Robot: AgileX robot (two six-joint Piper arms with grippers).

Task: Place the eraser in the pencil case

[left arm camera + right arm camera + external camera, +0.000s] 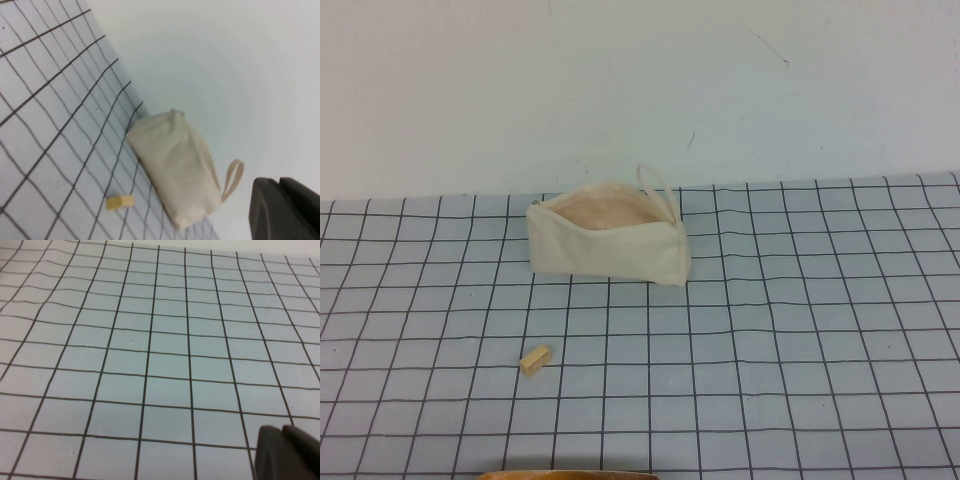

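Note:
The cream-white pencil case [607, 241] stands at the back of the grid mat with its top open, pinkish lining showing and its loop strap [658, 187] at its right end. The small pale yellow-tan eraser [534, 360] lies on the mat in front of it, to the left, apart from it. Both also show in the left wrist view: the pencil case [176, 167] and the eraser [120, 202]. My left gripper [280, 183] is shut and empty, well away from both. My right gripper [282, 429] is shut and empty over bare mat. Neither gripper shows in the high view.
The blue-grey grid mat [800, 330] covers the table up to the white back wall [620, 80]. A thin brown-orange edge [565, 474] shows at the bottom of the high view.

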